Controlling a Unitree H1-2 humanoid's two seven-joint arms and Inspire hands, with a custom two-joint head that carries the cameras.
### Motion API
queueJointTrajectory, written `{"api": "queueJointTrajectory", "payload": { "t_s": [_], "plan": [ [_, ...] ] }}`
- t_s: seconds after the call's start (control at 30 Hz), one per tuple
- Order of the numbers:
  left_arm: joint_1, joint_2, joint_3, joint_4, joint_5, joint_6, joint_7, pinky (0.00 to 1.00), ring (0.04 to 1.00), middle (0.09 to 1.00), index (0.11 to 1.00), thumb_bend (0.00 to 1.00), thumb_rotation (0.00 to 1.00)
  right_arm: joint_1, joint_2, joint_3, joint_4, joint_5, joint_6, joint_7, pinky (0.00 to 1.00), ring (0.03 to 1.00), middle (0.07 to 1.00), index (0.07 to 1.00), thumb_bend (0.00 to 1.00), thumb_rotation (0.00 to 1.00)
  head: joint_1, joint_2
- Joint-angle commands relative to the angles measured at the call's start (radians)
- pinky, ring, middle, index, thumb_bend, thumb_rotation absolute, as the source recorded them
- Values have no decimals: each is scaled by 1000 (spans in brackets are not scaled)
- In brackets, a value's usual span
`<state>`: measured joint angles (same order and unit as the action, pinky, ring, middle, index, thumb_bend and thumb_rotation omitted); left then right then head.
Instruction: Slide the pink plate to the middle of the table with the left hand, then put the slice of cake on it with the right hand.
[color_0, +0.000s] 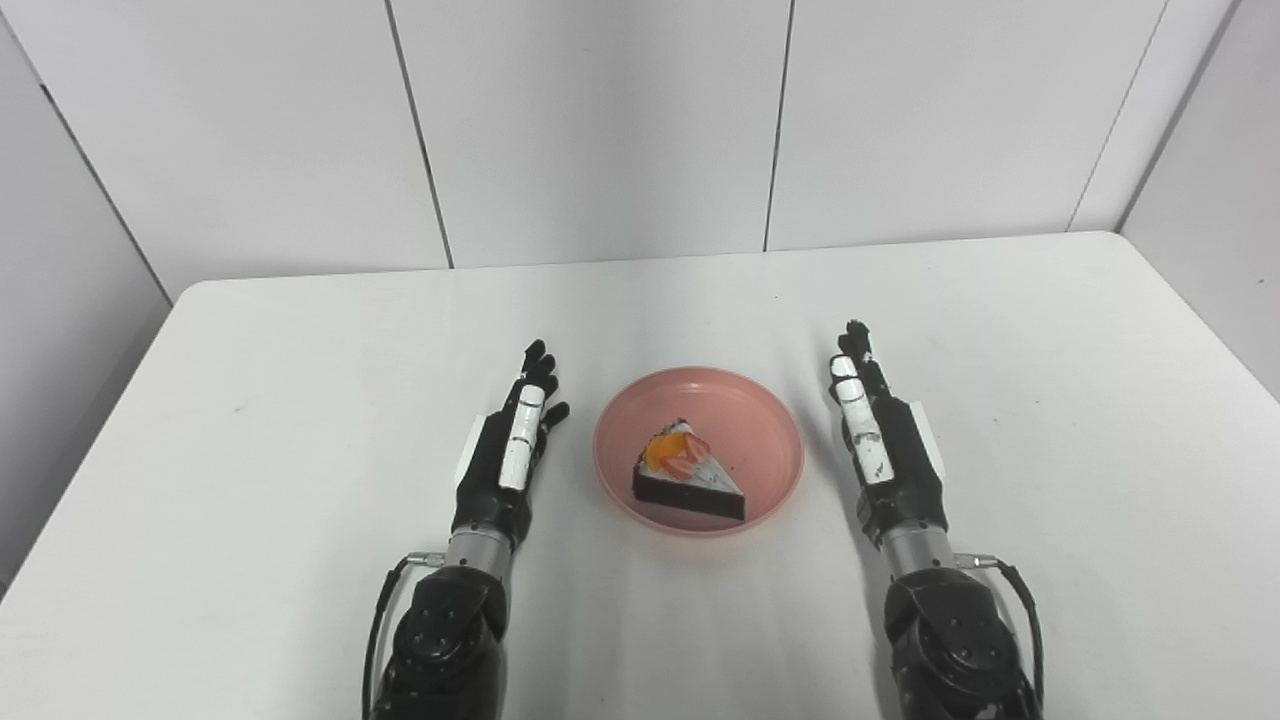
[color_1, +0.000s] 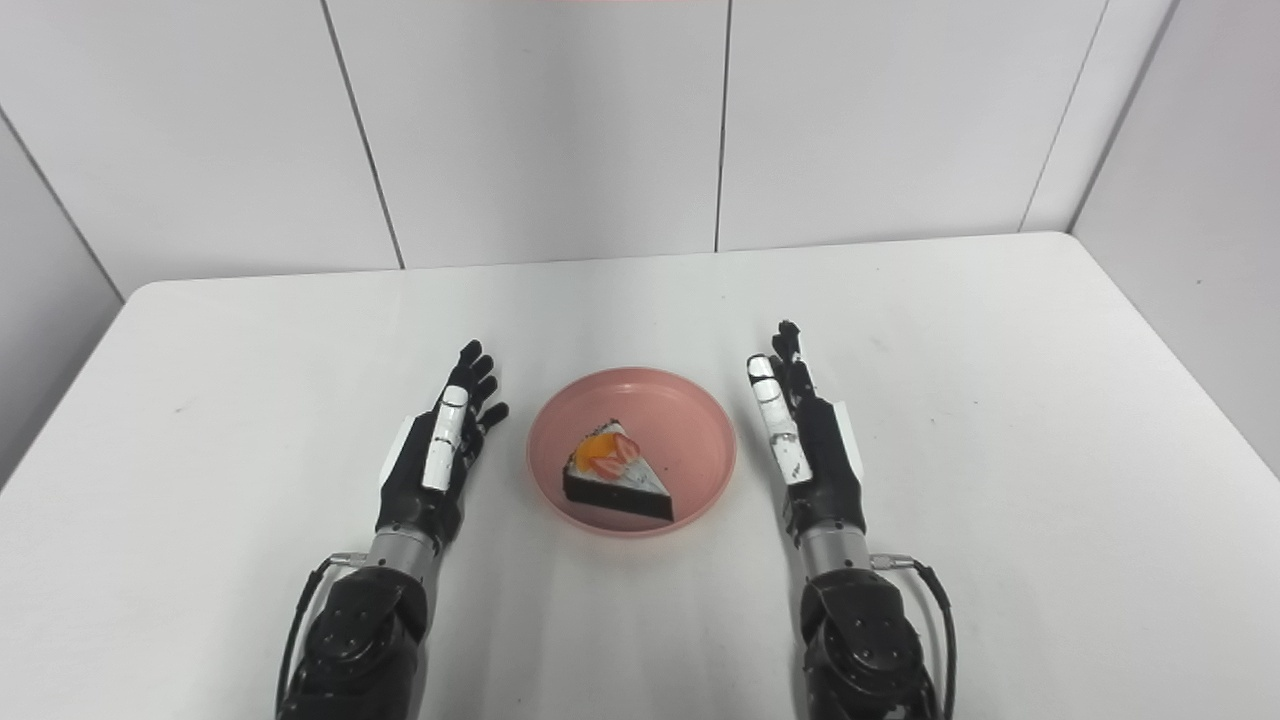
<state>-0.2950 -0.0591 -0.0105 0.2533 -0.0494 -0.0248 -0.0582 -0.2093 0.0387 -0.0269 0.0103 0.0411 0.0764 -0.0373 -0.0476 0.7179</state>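
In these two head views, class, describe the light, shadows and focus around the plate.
Left eye view: even, soft light; only a faint shadow under the pink plate; cake slice sharp. Right eye view: same, both hands crisp, no glare on the table.

Cut-off and hidden parts
Both forearms are cut off at the bottom edge; the table (color_0: 300, 330) is cropped lower left and right.

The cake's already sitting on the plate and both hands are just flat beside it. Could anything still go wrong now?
Little, probably. The slice of cake lies toward the near side of the pink plate, not centred, so a bump might tip it against the rim. The left hand and right hand rest open close on either side of the plate; a careless pull back could nudge it.
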Motion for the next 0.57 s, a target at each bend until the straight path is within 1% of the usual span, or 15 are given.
{"api": "queueJointTrajectory", "payload": {
  "t_s": [0.0,0.13,0.2,0.43,0.53],
  "plan": [
    [-23,-1,10,-20,-20,-33,-2,1000,1000,1000,1000,632,1000,-25,3,-3,-43,14,8,6,1000,1000,1000,1000,609,865,1,-2],
    [-27,-6,16,-17,-32,-37,4,1000,1000,1000,1000,632,1000,-15,-6,1,-49,14,14,8,1000,1000,1000,1000,577,863,1,1],
    [-22,-10,13,-24,-34,-32,0,1000,1000,1000,1000,630,1000,-11,-8,1,-52,20,16,10,1000,1000,1000,1000,577,855,0,1],
    [26,-35,16,-86,-72,1,1,1000,1000,1000,1000,614,1000,4,-16,2,-55,23,4,16,1000,1000,1000,1000,559,842,-5,10],
    [32,-37,19,-91,-77,-9,1,1000,1000,1000,1000,605,1000,8,-14,1,-58,33,6,18,1000,1000,1000,998,568,814,-4,10]
  ]
}}
